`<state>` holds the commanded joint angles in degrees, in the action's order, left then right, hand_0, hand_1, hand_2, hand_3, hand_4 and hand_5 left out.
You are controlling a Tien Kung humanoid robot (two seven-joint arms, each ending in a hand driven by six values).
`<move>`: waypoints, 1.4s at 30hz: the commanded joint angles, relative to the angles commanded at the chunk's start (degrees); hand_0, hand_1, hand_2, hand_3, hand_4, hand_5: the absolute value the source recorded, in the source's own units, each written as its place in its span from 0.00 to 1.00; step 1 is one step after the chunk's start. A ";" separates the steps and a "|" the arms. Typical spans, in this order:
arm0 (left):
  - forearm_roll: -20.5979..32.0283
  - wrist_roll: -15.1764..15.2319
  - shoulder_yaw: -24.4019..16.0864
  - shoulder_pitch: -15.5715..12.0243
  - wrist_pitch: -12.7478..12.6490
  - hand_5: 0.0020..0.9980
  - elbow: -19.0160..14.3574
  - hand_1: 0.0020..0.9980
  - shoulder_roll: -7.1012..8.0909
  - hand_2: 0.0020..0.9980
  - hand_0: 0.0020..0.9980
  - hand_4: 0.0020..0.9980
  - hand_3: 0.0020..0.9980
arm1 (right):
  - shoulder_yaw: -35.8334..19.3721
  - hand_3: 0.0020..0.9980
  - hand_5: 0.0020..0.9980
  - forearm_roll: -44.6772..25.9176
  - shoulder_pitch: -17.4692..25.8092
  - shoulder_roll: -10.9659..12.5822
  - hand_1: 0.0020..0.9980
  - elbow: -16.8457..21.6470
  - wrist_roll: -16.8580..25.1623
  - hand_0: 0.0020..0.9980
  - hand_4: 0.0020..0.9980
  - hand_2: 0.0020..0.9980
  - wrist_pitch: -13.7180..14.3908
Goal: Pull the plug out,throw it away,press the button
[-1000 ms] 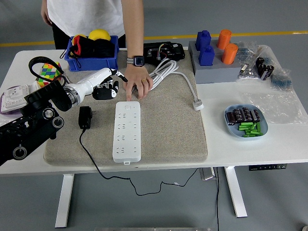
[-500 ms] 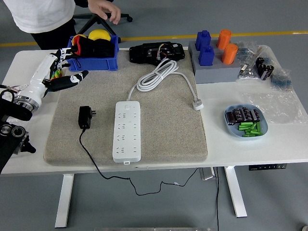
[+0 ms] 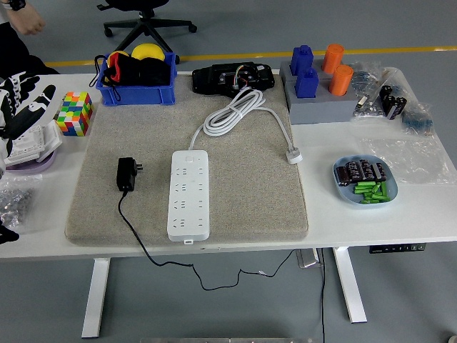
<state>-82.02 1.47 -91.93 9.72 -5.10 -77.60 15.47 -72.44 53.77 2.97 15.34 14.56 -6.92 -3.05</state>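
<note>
A white power strip point(image 3: 189, 194) lies lengthwise on the grey mat point(image 3: 235, 164), its button at the far end. Its white cable point(image 3: 235, 111) coils behind it and ends in a plug point(image 3: 293, 154) on the mat. A black plug adapter point(image 3: 126, 174) rests on the mat left of the strip, unplugged, with its thin black cord running off the table's front edge. My left hand point(image 3: 25, 103) shows at the far left edge, fingers spread and holding nothing, well away from the strip. No right arm shows.
A blue bin point(image 3: 136, 75) with a yellow ball stands at the back left, a colourful cube point(image 3: 74, 113) beside it. Blue and orange blocks point(image 3: 318, 71) sit on a grey stand at back right. A blue dish point(image 3: 365, 180) of batteries lies right. A person's hand point(image 3: 21, 18) appears top left.
My left arm has pulled back from the mat to the far left edge. The person's hand has left the strip's far end and moved away to the top left.
</note>
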 joint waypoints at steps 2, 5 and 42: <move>-0.03 0.00 -0.64 -0.39 0.00 0.54 -0.24 0.89 -0.01 0.84 0.89 0.79 0.84 | 0.03 0.66 0.63 -0.01 -0.03 0.03 0.67 0.00 0.00 0.73 0.76 0.66 0.01; -0.09 -0.03 -1.14 -0.69 0.01 0.54 -0.36 0.89 0.02 0.84 0.89 0.79 0.84 | 0.04 0.66 0.63 -0.04 0.07 0.03 0.67 -0.01 0.00 0.73 0.76 0.66 0.00; 0.35 0.00 -2.16 -0.77 0.17 0.54 -1.97 0.87 0.01 0.83 0.88 0.76 0.84 | -0.34 0.66 0.63 1.20 -0.22 0.13 0.72 -0.24 0.41 0.73 0.77 0.69 2.54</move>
<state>-81.67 1.47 -94.09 8.95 -4.93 -79.58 15.48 -72.78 54.97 2.74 15.47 14.33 -6.51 -0.51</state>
